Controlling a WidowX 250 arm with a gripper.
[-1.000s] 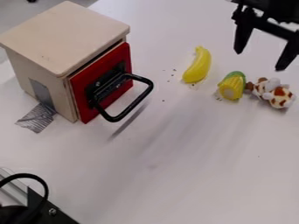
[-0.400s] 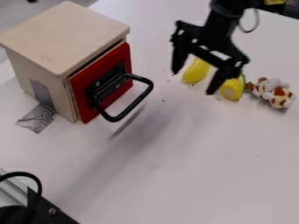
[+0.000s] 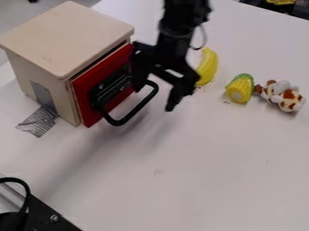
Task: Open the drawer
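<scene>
My black two-finger pincer [image 3: 154, 98] hangs just right of a pale wooden box [image 3: 66, 38], its fingers spread apart with nothing between them. One finger overlaps the upper end of a black, rounded loop handle [image 3: 138, 109]; I cannot tell whether they touch. The handle juts from the box's flat red drawer front [image 3: 86, 94], which sits close against the box, so the drawer looks shut or nearly so. Right of the box, beyond my pincer, lies a curved yellow toy banana [image 3: 208, 67]. Farther right of the box lies a stubby yellow toy corn cob with a green end [image 3: 241, 89], then a small white toy with brown patches [image 3: 285, 95]. A patch of dark, fine lines [image 3: 39, 122] lies at the box's lower left corner. Well below the box in the view is a black plate with a bolt [image 3: 53, 217].
</scene>
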